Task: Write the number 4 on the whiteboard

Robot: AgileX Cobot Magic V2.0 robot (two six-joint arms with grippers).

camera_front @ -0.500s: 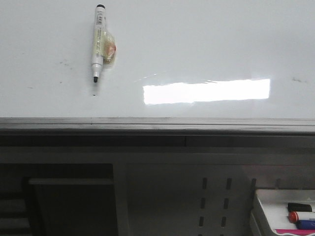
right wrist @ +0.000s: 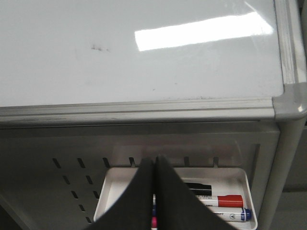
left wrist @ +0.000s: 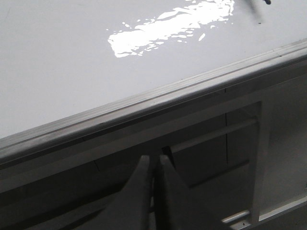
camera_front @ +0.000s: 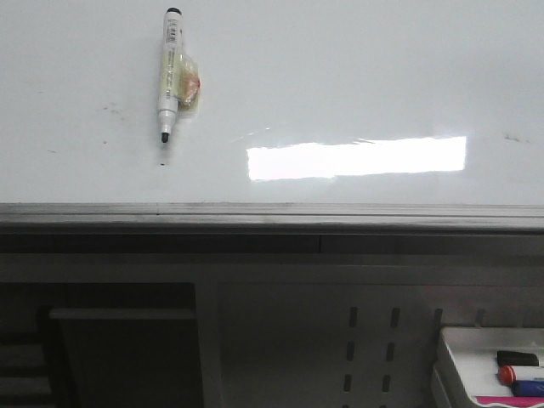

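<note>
Fingers on both arms are pressed together and hold nothing: the left gripper (left wrist: 153,165) sits below the whiteboard's (camera_front: 357,76) rail, the right gripper (right wrist: 154,165) over the tray (right wrist: 242,184). Nothing has moved in the last 0.5 s. No 4 is drawn yet; a marker (camera_front: 170,72) sticks to the board. 3 markers lie in the tray.

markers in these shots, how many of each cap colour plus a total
black cap: 2, the marker lying on the whiteboard at and one in the white tray at
red cap: 1
blue cap: 1
total: 4 markers

A pink item partly shows in the tray; what it is cannot be told, so it is not counted.
</note>
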